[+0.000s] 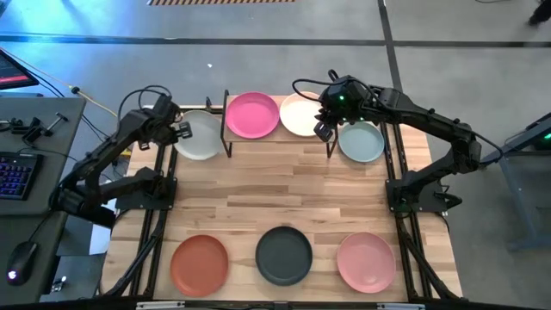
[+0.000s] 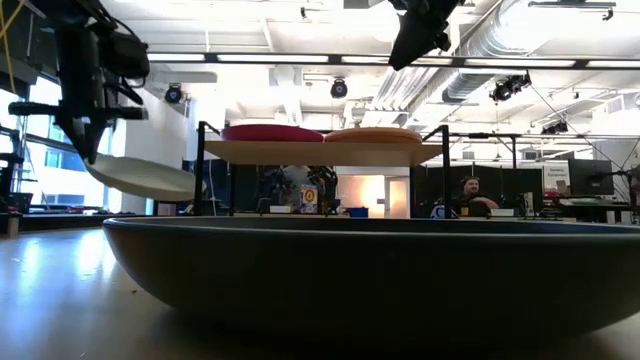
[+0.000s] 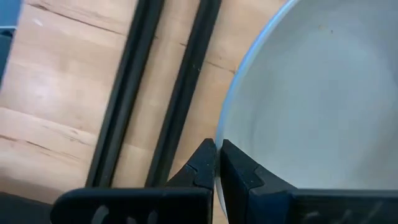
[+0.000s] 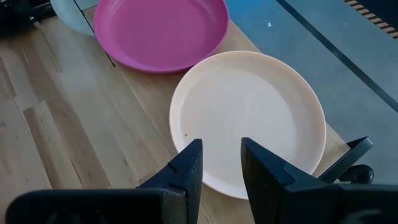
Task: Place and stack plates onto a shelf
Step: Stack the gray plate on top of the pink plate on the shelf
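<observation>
My left fingers (image 1: 183, 129) are pinched tight on the rim of a pale grey-green plate (image 1: 200, 136), which I hold tilted and lifted off the desk (image 1: 284, 194) just to the left of the shelf (image 1: 277, 140), at its far left corner (in the low view the plate (image 2: 140, 177) hangs clear of the wood, lower than the shelf top). From my left wrist I see the 2 dark fingers (image 3: 217, 171) closed together with the plate's edge (image 3: 311, 93) between them and the black frame rails below. My right fingers (image 1: 325, 131) hover above the right end of the shelf, apart and gripping nothing; from my right wrist the 2 fingers (image 4: 217, 168) stand open over the near rim of the peach plate (image 4: 249, 118). That peach plate (image 1: 301, 115) lies flat on the shelf's right half, and the magenta plate (image 1: 252, 114) lies flat on its left half, their rims just beside each other. A 2nd pale grey-green plate (image 1: 362, 142) rests on the desk just right of the shelf. Along the near edge of the desk sit 3 more plates in a row, well apart from the shelf: a terracotta orange plate (image 1: 200, 263) on the left, a charcoal plate (image 1: 284, 255) in the middle and a pink plate (image 1: 366, 262) on the right.
</observation>
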{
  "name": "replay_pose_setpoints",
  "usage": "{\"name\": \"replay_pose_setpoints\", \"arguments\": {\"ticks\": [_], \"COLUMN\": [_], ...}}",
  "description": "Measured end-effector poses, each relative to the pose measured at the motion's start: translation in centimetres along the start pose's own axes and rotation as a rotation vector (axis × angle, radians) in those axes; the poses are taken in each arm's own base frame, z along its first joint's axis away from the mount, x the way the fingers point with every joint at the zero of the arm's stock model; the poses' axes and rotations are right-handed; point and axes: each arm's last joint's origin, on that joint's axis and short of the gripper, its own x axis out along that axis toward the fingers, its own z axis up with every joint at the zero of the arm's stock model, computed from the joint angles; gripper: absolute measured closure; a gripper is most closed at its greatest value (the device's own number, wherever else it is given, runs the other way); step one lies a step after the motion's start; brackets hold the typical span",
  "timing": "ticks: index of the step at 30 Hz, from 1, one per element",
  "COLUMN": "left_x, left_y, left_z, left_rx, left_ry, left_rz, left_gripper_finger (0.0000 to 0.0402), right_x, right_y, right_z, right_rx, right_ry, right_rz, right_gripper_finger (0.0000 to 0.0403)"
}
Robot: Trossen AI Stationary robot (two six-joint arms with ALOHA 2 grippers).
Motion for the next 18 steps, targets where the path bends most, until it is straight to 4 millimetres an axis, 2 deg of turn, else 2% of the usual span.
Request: {"name": "replay_pose_setpoints", "arguments": {"ticks": [10,18], "left_x": [-2.1,-3.1], "left_y": [1.3,1.5], "left_z": [-0.6,-0.4], "left_rx": [-0.159,-0.259], "left_ry": [-0.153,-0.274], "left_rz": [-0.052,-0.144], "left_gripper_finger": [0.0401,0.0401], "right_x": [0.0,0.0], "right_y": [0.0,0.0], "right_z": [0.0,0.0], "right_rx": [0.0,-0.003], "right_ry": [0.0,0.0], "right_rz": [0.002,0.002], "right_gripper_finger": [0.0313,0.0313]}}
